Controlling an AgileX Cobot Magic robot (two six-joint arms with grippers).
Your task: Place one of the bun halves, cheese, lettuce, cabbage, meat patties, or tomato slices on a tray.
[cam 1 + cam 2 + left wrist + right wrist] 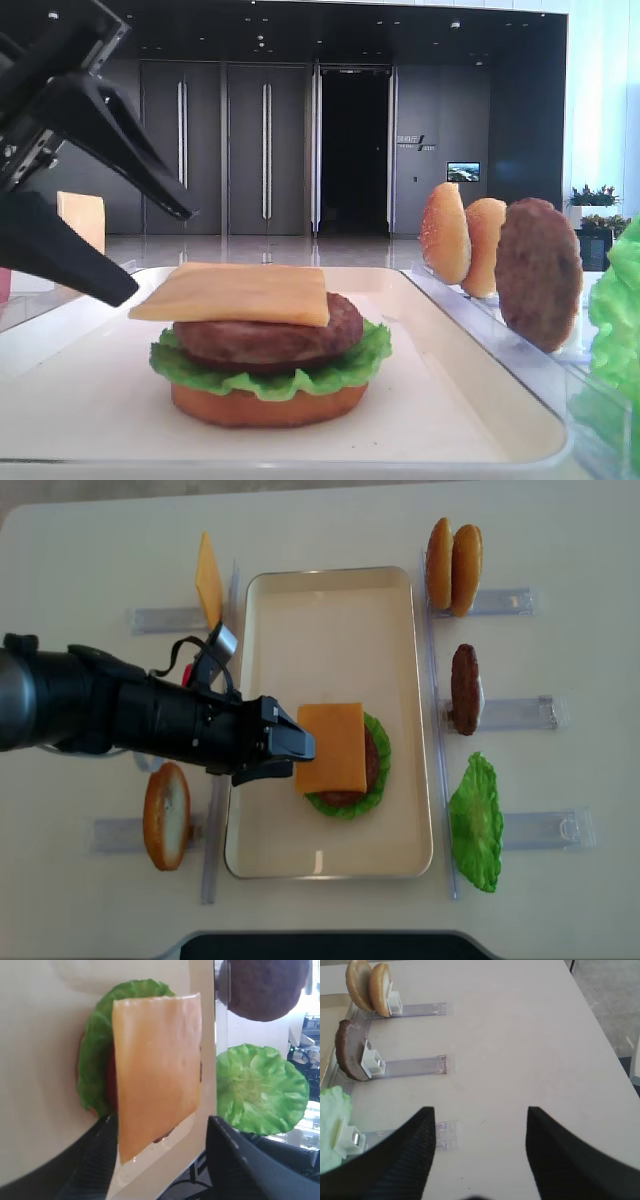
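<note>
The cheese [335, 746] is lying flat atop the patty [268, 335], lettuce [270, 375] and bun base on the tray [330, 610], with the left gripper [297, 743] fingers being held spread wide, gripping nothing. A straight backing-out, clear of the slice's overhanging edge, is being called for. The right gripper [480, 1125] is hovering over bare desk [520, 1035], fingers parted, empty.

Showing pale yellow-orange: the cheese [336, 746] topping the stack on the cream-white tray [330, 615]. Peeking out beneath it: a dark brown grainy patty [268, 335], frilly bright green lettuce [270, 380], an orange-brown bun base [268, 406]. Gleaming black over the tray's left side: the left claw [295, 748]. Lying pale beige underneath: the surface [560, 540].
</note>
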